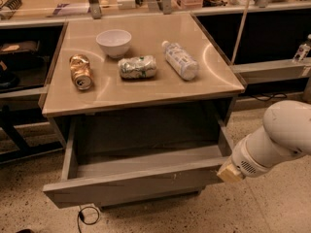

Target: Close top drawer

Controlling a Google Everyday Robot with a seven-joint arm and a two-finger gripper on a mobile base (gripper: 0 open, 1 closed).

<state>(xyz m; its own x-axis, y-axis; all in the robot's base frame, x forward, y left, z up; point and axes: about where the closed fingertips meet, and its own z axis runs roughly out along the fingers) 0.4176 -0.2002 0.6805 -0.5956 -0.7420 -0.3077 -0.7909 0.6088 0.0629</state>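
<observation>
Four things sit on the tan tabletop (pixel 146 89): a white bowl (pixel 114 41) towards the far side, a crushed gold can (pixel 80 72) lying at the left, a crushed silver-green can (pixel 138 67) on its side in the middle just near of the bowl, and a clear plastic bottle (pixel 180 60) lying to the right, its cap pointing far and left. Below the tabletop the top drawer (pixel 131 186) stands pulled well out towards the near side, its grey wood-grain front tilted slightly so the left end lies nearer than the right, and its shallow grey floor is in plain view between the side walls. The white arm (pixel 277 140) reaches in from the right edge, low and near, and the gripper (pixel 228 172) at its tan tip is at the right end of the drawer front, against it or just beside it; which of the two I cannot tell. Whether the gripper is clenched or released also cannot be told, since only its blunt end shows past the white wrist. A dark cable (pixel 85 216) loops on the speckled floor (pixel 272 208) under the left part of the drawer front. Beyond the tabletop runs a long pale counter (pixel 43 6) with assorted items on it, and a small bottle (pixel 302 50) stands on a ledge at the far right.
</observation>
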